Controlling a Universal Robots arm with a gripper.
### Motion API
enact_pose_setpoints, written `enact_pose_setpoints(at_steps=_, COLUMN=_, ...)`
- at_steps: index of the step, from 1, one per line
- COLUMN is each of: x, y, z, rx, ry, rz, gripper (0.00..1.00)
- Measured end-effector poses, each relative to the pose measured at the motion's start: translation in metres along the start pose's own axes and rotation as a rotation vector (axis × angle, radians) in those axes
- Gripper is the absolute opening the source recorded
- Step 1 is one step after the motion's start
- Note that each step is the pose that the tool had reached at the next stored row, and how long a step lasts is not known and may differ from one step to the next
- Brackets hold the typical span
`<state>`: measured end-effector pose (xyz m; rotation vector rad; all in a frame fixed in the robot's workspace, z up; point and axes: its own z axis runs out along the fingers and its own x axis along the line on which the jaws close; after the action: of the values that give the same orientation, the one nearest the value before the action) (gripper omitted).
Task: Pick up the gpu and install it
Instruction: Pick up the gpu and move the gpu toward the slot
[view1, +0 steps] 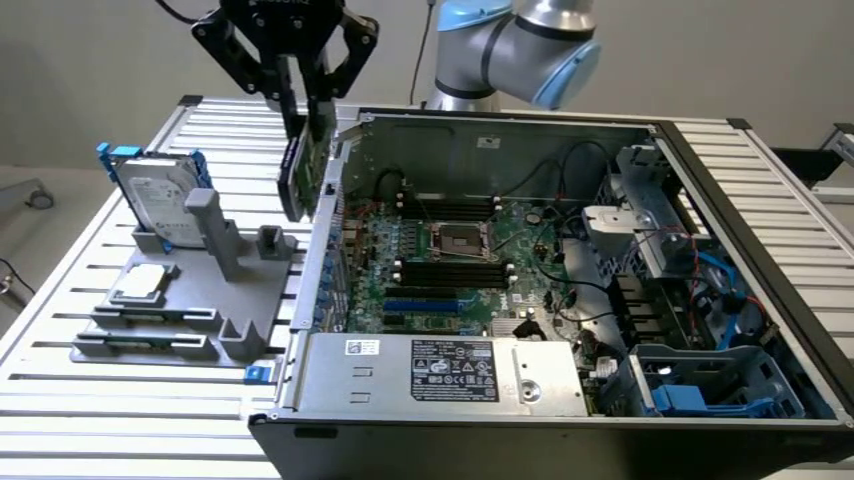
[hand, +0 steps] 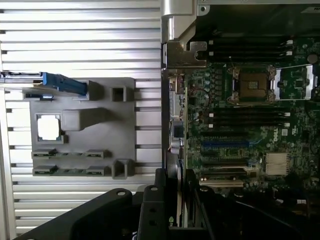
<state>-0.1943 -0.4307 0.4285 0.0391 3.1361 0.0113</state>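
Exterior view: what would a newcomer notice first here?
The gripper holding the gpu upright in the air, over the open computer case at its edge on the exterior view's left. Then the exposed green motherboard inside the case, and the gray fixture beside it with a hard drive standing on edge and a processor chip.

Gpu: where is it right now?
In the exterior view the gpu hangs upright in the jaws of the gripper, upper left, by the left wall of the open computer case, with the hard drive further to the exterior view's left.
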Motion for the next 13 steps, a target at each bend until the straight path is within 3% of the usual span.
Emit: enact_pose_setpoints(at_steps=13, x=-0.059, y=0.0015, z=0.0015, rx=-0.0007, ry=0.0, rz=0.0, gripper=0.27)
